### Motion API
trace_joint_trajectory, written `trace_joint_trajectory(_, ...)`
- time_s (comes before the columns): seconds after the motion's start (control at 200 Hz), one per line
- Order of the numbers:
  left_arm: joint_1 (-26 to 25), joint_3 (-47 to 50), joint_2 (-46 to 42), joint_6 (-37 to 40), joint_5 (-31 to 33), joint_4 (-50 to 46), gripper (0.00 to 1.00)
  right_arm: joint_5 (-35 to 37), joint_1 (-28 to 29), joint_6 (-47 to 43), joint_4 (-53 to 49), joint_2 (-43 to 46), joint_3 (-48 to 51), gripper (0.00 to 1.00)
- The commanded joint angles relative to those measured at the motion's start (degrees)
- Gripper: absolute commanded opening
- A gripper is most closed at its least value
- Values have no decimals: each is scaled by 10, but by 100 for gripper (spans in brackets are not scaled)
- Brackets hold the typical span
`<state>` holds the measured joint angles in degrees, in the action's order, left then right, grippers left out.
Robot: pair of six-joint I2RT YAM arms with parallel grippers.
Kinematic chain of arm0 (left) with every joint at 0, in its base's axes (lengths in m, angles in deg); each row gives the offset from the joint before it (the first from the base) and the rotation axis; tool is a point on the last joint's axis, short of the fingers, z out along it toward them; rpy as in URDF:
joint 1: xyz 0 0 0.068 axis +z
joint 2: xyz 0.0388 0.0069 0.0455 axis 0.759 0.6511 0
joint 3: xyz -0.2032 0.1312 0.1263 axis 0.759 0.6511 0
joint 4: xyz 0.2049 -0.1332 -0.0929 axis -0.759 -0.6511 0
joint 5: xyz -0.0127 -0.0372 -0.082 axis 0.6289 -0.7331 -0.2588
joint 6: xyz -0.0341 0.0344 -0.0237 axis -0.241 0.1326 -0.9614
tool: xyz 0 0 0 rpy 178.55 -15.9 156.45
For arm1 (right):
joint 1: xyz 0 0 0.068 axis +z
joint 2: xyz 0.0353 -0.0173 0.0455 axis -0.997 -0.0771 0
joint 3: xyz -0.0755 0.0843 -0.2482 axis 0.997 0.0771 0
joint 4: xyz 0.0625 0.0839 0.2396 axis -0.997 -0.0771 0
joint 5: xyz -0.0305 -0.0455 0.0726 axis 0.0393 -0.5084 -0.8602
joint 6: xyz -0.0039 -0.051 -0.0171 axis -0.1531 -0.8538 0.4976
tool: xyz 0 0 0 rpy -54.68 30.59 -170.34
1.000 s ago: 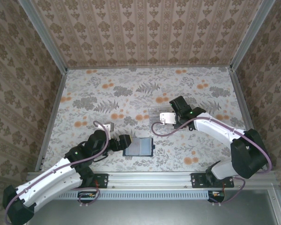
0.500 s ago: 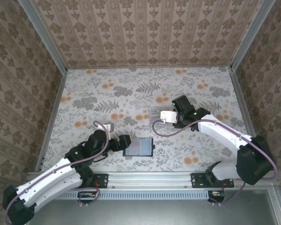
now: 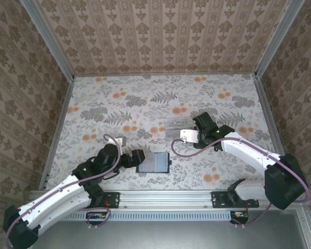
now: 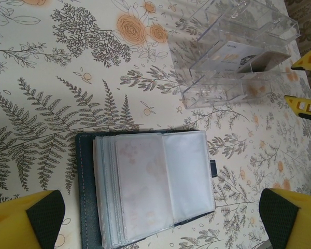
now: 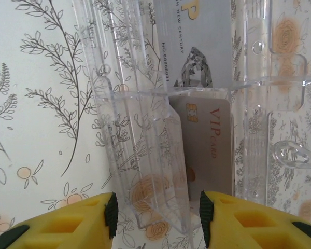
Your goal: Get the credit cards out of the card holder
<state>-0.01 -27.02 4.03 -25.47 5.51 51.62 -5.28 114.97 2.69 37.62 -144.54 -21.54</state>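
Note:
The dark navy card holder (image 3: 154,162) (image 4: 145,192) lies open flat on the floral table, its pale clear sleeves facing up. The front left sleeve shows faint pinkish marks. My left gripper (image 3: 140,158) (image 4: 163,223) is open wide just left of it, one fingertip either side, touching nothing. Two credit cards stand in the clear tray (image 3: 174,124) (image 4: 223,88) (image 5: 145,129): a grey card (image 5: 197,41) and a pale VIP card (image 5: 207,140). My right gripper (image 3: 197,123) (image 5: 156,218) is open at the tray's near end, a clear divider between its fingers with gaps on both sides.
Wallpapered walls (image 3: 160,36) close the table in at the back and both sides. A metal rail (image 3: 166,198) runs along the near edge. A purple cable (image 3: 172,147) loops from the right wrist onto the table between tray and card holder.
My right gripper has drawn back a little toward the near right, away from the tray, and its fingers have spread. The left arm and card holder have not moved.

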Motion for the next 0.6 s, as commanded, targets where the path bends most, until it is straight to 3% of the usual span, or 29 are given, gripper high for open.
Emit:
trace_joint_trajectory(0.0, 5, 8, -8, -4, -6, 0, 100, 24, 1, 0, 27, -25, -14, 47)
trace_joint_trajectory(0.24, 9, 10, -22, -3, -5, -10, 100, 71, -1, 10, 64, -75, -46, 43)
trace_joint_trajectory(0.595, 19, 20, -26, -3, -13, -5, 100, 75, -3, 21, 55, -85, -68, 42)
